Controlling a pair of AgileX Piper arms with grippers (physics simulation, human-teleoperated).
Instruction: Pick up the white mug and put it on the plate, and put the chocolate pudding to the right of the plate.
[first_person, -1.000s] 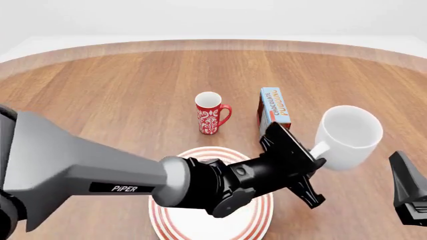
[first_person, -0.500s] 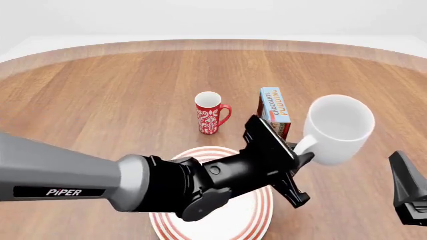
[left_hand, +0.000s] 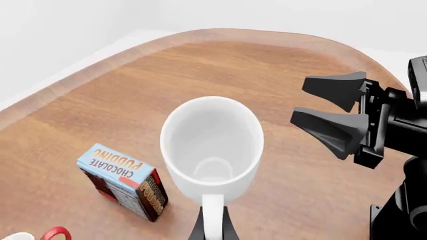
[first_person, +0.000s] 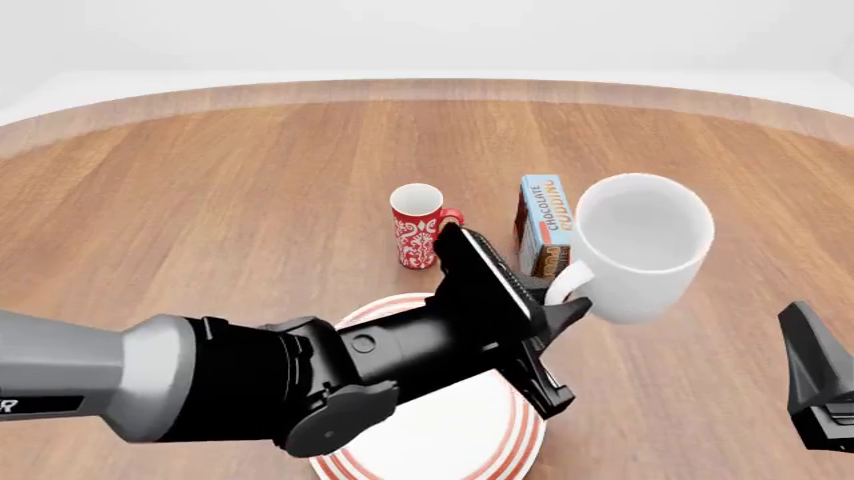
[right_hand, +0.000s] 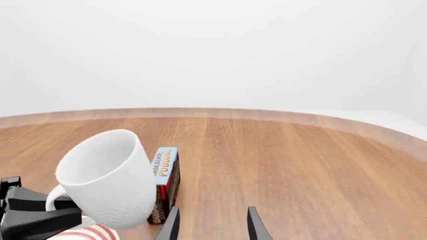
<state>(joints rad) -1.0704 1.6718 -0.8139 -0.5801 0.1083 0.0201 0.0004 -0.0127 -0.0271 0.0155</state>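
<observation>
One white mug (first_person: 638, 245) hangs off the left gripper (first_person: 558, 300), fingers clamped on its loop handle, body past the fingertips & off the table. It's above & right of the plate (first_person: 527, 440), just in front of the chocolate pudding (first_person: 546, 222) box. Mouth tilts up toward camera. Glossy, rounded. Right gripper (right_hand: 212, 225): fingers apart, holding nothing. Wood-grain table (first_person: 240, 180).

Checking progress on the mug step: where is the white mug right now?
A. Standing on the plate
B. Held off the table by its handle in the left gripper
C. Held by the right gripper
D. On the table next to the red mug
B: the left gripper has its jaws shut on the handle of the white mug, which hangs tilted in the air, not yet on the plate.
</observation>
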